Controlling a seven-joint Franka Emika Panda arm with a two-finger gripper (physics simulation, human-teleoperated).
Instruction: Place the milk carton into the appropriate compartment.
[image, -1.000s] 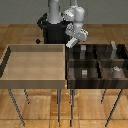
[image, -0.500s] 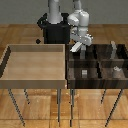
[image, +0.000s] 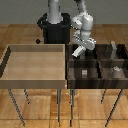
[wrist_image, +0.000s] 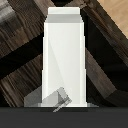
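The milk carton (image: 78, 51) is a small pale grey-white carton. It hangs tilted just over the rear compartment at the exterior view's left end of the dark wooden compartment tray (image: 70, 70). My gripper (image: 80, 45) is shut on it from above. In the wrist view the milk carton (wrist_image: 64, 57) fills the middle of the picture, with dark tray dividers (wrist_image: 107, 70) close behind it. My fingers do not show in the wrist view.
A small grey cube (image: 84, 73) lies in a front compartment. A taller slim grey box (image: 113, 50) stands at the back on the exterior view's right, and another small grey object (image: 116, 70) is in front of it. A light wooden bin (image: 35, 62) adjoins the tray.
The arm has carried the carton toward the exterior view's right and lower, from above the bin's edge to just over the dark tray's rear compartment.
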